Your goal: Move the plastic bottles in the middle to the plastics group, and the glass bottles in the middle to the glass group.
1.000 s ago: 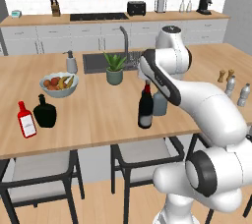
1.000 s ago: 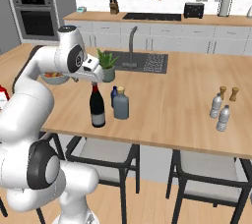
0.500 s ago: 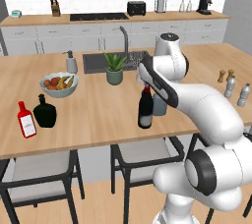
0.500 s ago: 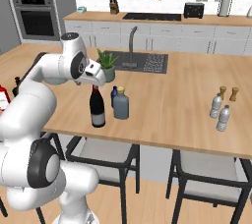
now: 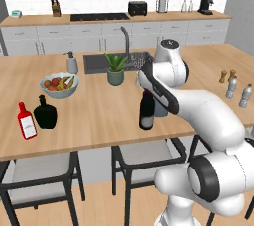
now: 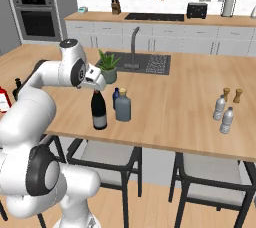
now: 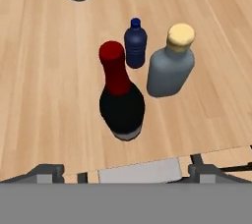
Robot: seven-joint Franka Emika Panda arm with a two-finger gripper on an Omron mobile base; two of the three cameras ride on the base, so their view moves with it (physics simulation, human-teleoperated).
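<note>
Swung in over the tall black wine bottle with a red top [image 7: 120, 98], wide-spread fingers [image 7: 49, 171] hover above; small dark-blue bottle [image 7: 135, 43] and grey-blue gold-capped bottle [image 7: 170, 66] stand just beside it on the wooden kitchen worktop [image 5: 104, 116].

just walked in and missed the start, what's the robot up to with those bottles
The robot's open gripper hovers above three bottles clustered mid-counter, holding nothing: a black wine bottle with a red top, a small dark-blue bottle and a grey-blue bottle with a gold cap. None has been moved yet. The red bottle and black flask stand at one end of the counter, two clear water bottles at the other.
</note>
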